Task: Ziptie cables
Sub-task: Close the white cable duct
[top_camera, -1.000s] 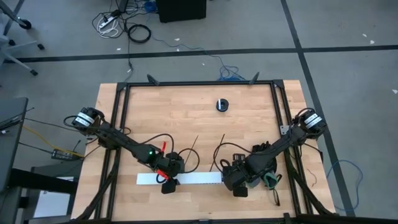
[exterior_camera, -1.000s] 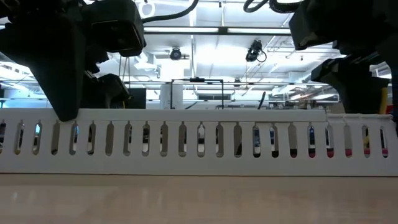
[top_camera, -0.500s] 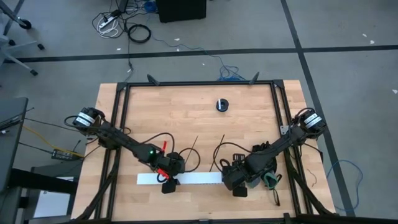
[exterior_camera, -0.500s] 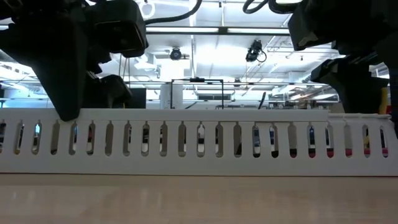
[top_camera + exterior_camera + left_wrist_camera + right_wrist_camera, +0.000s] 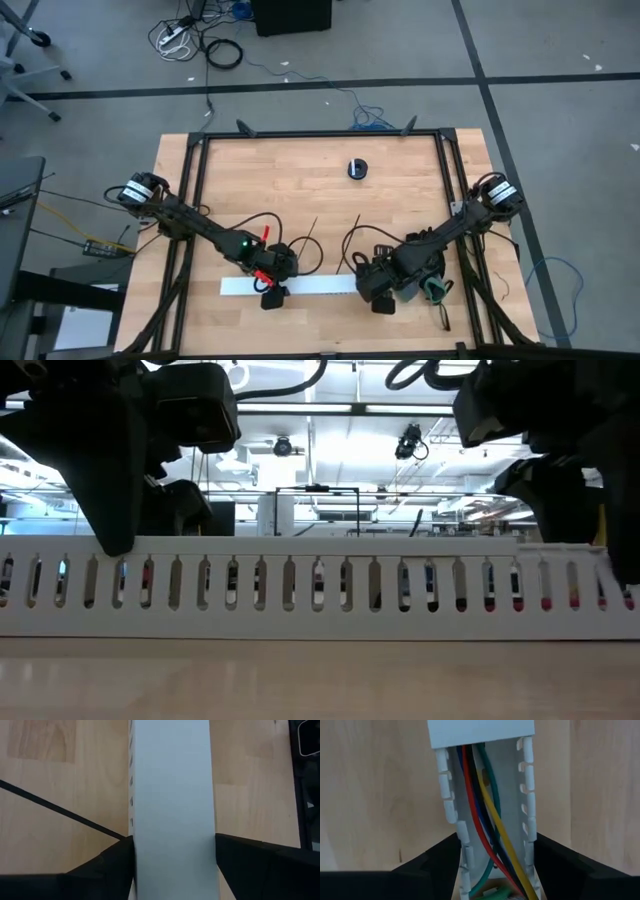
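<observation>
A long white slotted channel (image 5: 315,286) lies along the table's near side, most of it closed by a white cover (image 5: 172,795). The cables (image 5: 482,815), red, yellow, green and blue wires, run inside it. They show bare at its uncovered right end and through the slots (image 5: 430,585). My left gripper (image 5: 270,292) is shut on the channel's left part. My right gripper (image 5: 383,297) is shut on its right end. Two zipties (image 5: 312,231) (image 5: 357,227), thin black strips, stick out and up from the channel's far side. My left gripper pinches the covered channel by its two long sides (image 5: 134,845), one finger on each. The fingers slant down from the table's far left and stand across the channel, which rests on the table. My right gripper pinches the uncovered end of the channel by its two slotted walls (image 5: 461,845), one finger outside each. It comes steeply from above and stands across the channel. The wires pass between the walls, and the channel rests on the table.
A small round black object (image 5: 358,168) sits toward the far edge. A black frame (image 5: 320,134) borders the tabletop at the far side and both flanks. A green thing (image 5: 432,290) lies right of my right gripper. Bare wood lies between the channel and the far edge.
In the low view the channel's right part and my right gripper have shifted slightly toward the table's left. Both grippers keep their hold.
</observation>
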Motion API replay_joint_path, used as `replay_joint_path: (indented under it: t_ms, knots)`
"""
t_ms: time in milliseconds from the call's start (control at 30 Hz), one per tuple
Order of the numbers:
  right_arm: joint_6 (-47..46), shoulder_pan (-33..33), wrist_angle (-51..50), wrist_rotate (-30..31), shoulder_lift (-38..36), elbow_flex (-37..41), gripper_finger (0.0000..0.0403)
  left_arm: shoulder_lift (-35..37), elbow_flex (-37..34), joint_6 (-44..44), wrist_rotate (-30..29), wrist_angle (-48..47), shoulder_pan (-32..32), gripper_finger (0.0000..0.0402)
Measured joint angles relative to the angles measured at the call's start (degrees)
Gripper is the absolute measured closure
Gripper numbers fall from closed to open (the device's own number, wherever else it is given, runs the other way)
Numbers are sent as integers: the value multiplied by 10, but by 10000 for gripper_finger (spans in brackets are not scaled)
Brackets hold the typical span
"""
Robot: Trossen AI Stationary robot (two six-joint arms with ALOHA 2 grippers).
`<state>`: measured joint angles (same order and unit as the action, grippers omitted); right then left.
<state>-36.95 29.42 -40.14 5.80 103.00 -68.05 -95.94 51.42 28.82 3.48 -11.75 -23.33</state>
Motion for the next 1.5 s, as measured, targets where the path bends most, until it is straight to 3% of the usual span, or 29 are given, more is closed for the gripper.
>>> replay_joint_path:
  t_ms: [367,567,1500]
  knots:
    - [23,-38,-18,31,0,-1,174,0,2,75,-15,-26,4,161]
    - [42,-56,-15,1,0,-1,170,0,2,86,-14,-33,5,161]
    - [51,-71,11,-27,0,-1,182,-1,11,92,-4,-38,15,161]
